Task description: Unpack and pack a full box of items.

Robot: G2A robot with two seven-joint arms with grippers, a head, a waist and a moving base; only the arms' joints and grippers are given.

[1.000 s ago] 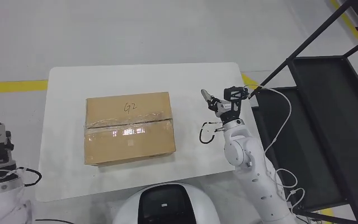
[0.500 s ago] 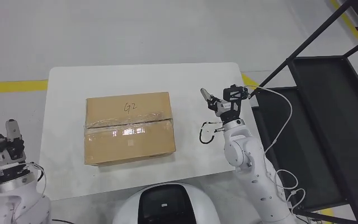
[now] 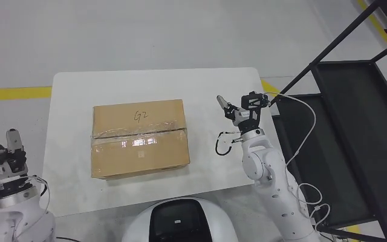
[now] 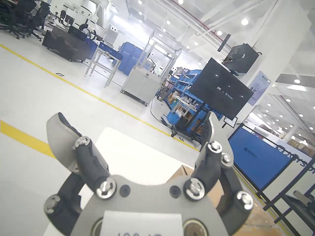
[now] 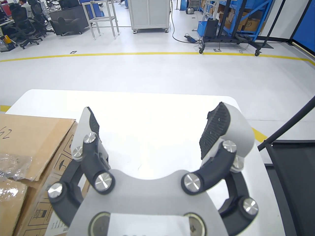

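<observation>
A closed cardboard box [image 3: 139, 138], sealed across its top with clear tape, lies on the left-centre of the white table [image 3: 199, 91]. My right gripper [image 3: 237, 103] hovers open over the table's right part, a short way right of the box, with nothing between its fingers. In the right wrist view the same gripper [image 5: 155, 124] is spread wide over bare tabletop, and the box [image 5: 32, 133] sits to one side. My left gripper [image 3: 13, 145] is off the table's near-left corner. In its own view it [image 4: 135, 128] is open and empty, with a box corner [image 4: 183, 171] behind it.
A black metal rack [image 3: 338, 121] stands close against the table's right edge, its slanted bar passing near the right arm. A yellow floor line [image 3: 24, 92] runs to the left of the table. Bare tabletop lies behind and to the right of the box.
The left arm has shifted a little rightward into view at the near-left corner, then held still. The right arm and the box have not moved.
</observation>
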